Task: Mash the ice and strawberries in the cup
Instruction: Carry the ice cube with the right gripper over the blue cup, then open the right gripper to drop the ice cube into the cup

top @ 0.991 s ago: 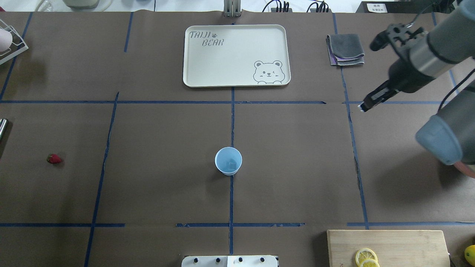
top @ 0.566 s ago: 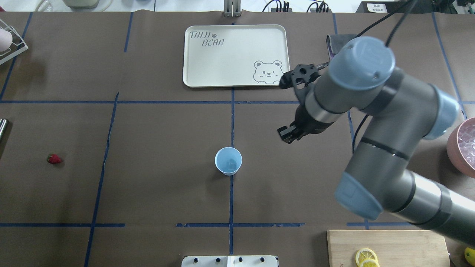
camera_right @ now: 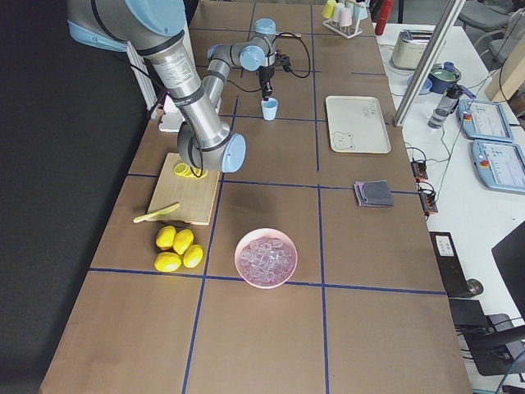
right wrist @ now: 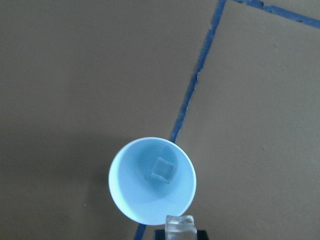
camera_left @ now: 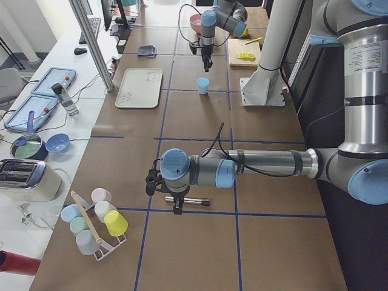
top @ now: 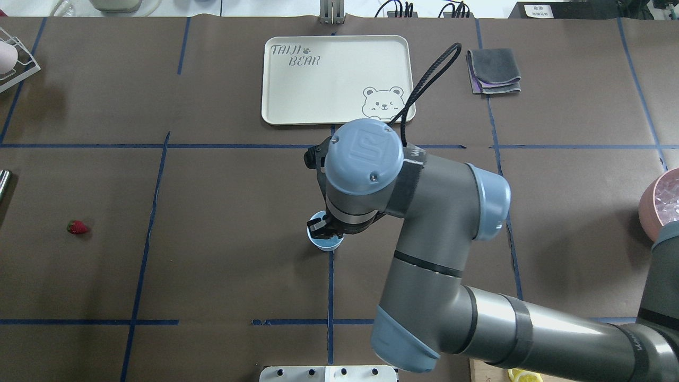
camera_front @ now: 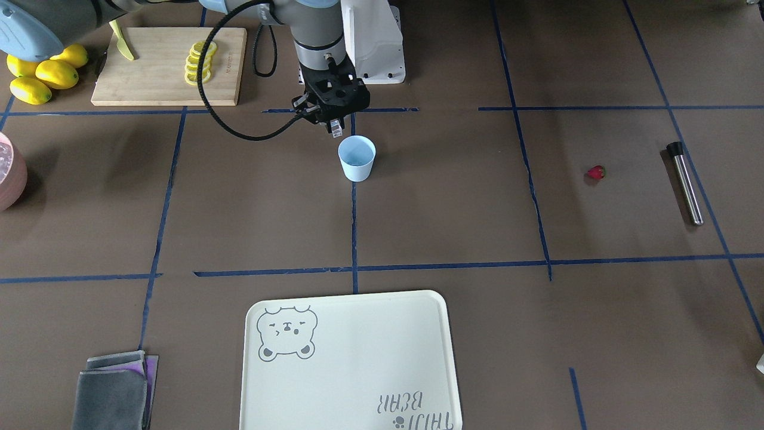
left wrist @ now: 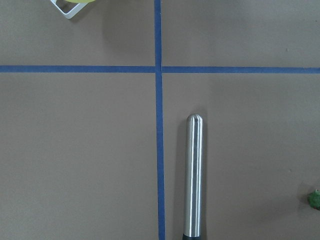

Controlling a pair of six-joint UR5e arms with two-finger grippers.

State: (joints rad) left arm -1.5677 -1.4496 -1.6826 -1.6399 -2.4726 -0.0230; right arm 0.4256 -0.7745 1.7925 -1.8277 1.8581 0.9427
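The pale blue cup [camera_front: 357,158] stands at the table's middle with one clear ice cube [right wrist: 163,169] on its bottom. My right gripper [camera_front: 335,124] hangs just above the cup's rim on the robot's side, shut on a second ice cube [right wrist: 180,224]. In the overhead view the arm hides most of the cup [top: 322,244]. The red strawberry [top: 78,227] lies far to the left on the table. My left gripper [camera_left: 176,208] hovers over a metal rod [left wrist: 194,175]; I cannot tell whether it is open or shut.
A pink bowl of ice [camera_right: 266,257] stands at the far right. A cream tray [top: 337,79] and a grey cloth [top: 493,71] lie at the back. A cutting board with lemon slices [camera_front: 167,60] and whole lemons [camera_front: 42,74] lie near the robot's right.
My right arm has swung from the table's right side to above the cup, carrying an ice cube. The cup and the strawberry have not moved.
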